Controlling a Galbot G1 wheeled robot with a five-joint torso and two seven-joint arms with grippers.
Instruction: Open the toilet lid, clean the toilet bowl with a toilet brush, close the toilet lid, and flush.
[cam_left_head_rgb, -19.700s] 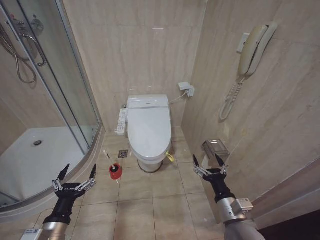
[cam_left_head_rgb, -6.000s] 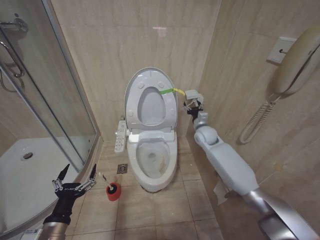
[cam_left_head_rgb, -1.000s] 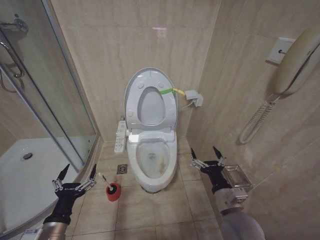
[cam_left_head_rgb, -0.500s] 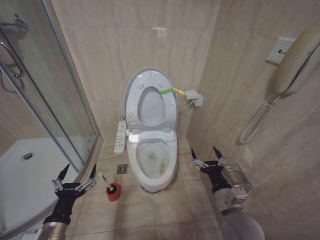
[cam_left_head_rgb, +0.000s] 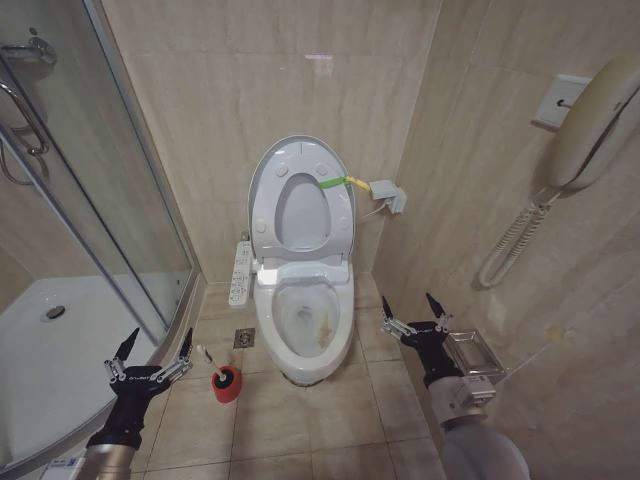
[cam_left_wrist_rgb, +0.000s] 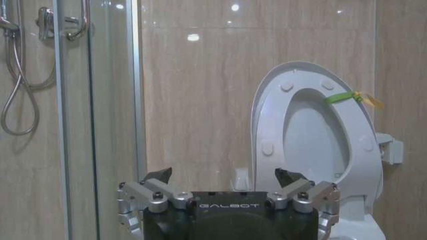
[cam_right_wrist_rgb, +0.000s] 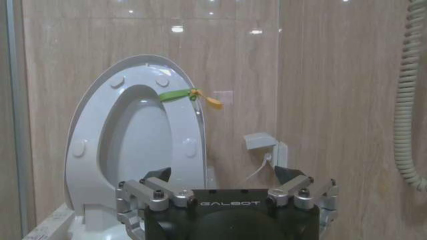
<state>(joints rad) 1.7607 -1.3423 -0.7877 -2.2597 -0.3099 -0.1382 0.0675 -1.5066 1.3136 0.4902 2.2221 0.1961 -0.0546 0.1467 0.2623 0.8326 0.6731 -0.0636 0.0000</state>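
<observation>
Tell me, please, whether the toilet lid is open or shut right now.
Open: the toilet lid stands upright against the wall, its bumpers facing out, and the stained toilet bowl lies exposed.

Toilet lid (cam_left_head_rgb: 300, 196) upright behind toilet bowl (cam_left_head_rgb: 303, 318); toilet brush (cam_left_head_rgb: 227, 377) left of bowl.

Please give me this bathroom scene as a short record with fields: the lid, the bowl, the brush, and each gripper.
lid: raised, upright against the wall, green-yellow strap on its edge
bowl: uncovered, brownish stains inside
brush: standing in the red holder on the floor, beside the bowl, untouched
left gripper: jaws open, empty, low, near the brush
right gripper: jaws open, empty, low, on the bowl's other side
</observation>
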